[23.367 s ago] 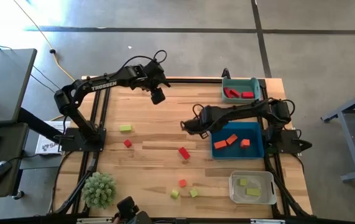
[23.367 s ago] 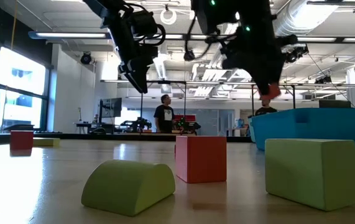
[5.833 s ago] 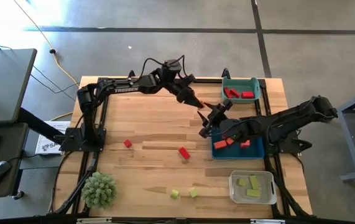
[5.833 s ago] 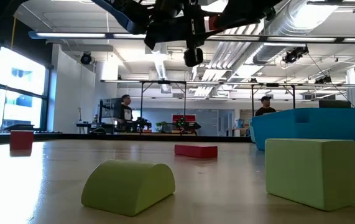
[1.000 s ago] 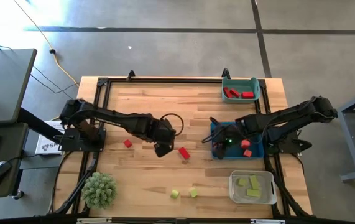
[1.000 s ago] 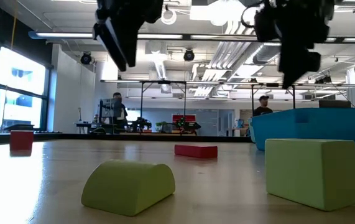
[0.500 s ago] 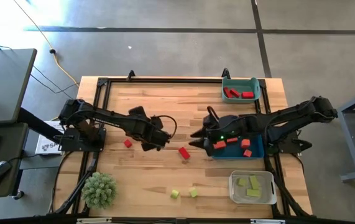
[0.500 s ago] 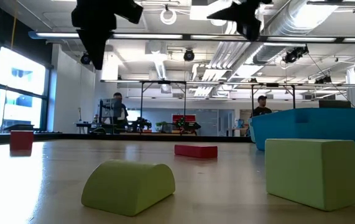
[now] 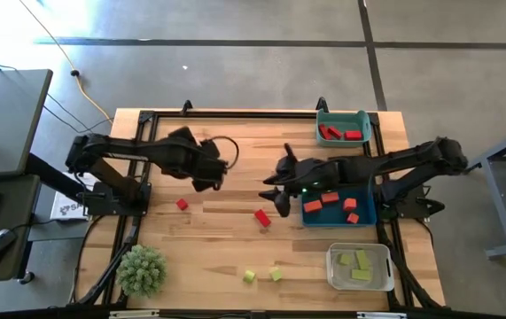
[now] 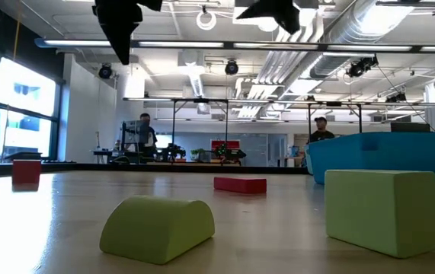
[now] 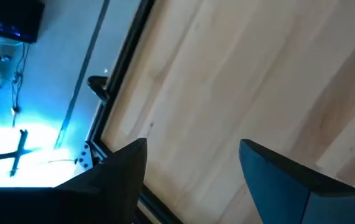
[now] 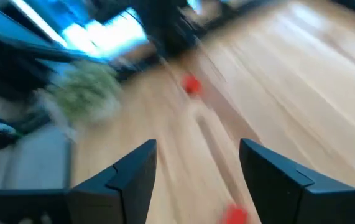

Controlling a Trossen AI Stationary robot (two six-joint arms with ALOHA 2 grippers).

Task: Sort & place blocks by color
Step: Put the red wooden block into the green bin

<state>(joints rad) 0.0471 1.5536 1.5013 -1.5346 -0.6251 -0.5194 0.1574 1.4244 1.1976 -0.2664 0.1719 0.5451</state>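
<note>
wooden table (image 9: 235,257): left gripper (image 11: 193,165) spread above bare wood; right gripper (image 12: 196,165) spread, empty, red block (image 9: 262,218) just below its jaws

Red, orange and yellow-green blocks (image 9: 262,217), some loose on wood, others binned.

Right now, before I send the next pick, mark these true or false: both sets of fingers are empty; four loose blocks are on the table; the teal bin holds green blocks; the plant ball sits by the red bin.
1. Both the left gripper and right gripper are open, holding nothing. True.
2. Four blocks lie loose on the table. True: two red, two green.
3. The teal bin holds green blocks. False: red blocks.
4. The plant ball sits beside the teal bin. False: it is at the opposite corner.
</note>
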